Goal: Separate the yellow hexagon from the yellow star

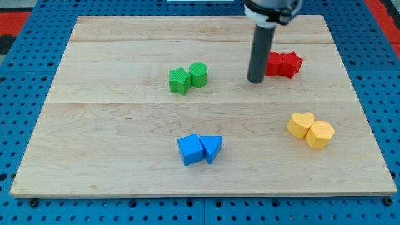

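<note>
The yellow hexagon (320, 134) sits at the view's lower right. A second yellow block (301, 124), rounded like a heart rather than a clear star, touches its upper left side. My tip (255, 80) rests on the board above and to the left of the yellow pair, well apart from them. It stands just left of two touching red blocks (284, 64).
A green star-like block (180, 80) and a green cylinder (199, 74) touch at the centre left. A blue cube (190, 150) and a blue triangle (212, 147) touch at the bottom centre. The wooden board (94, 125) lies on a blue pegboard surface.
</note>
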Action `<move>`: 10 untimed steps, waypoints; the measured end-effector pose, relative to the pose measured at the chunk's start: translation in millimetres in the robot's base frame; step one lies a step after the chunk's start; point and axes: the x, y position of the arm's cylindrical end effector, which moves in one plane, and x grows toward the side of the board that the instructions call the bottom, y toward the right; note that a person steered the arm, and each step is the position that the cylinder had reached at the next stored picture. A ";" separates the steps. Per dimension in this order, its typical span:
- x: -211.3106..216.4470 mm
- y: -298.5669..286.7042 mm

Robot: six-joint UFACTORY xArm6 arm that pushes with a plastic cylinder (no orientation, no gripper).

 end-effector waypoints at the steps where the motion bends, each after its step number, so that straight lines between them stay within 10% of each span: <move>1: 7.8 71.5; 3: 120.6 189.9; 6: 97.8 4.5; 9: 105.7 -56.7; 10: 98.0 -172.8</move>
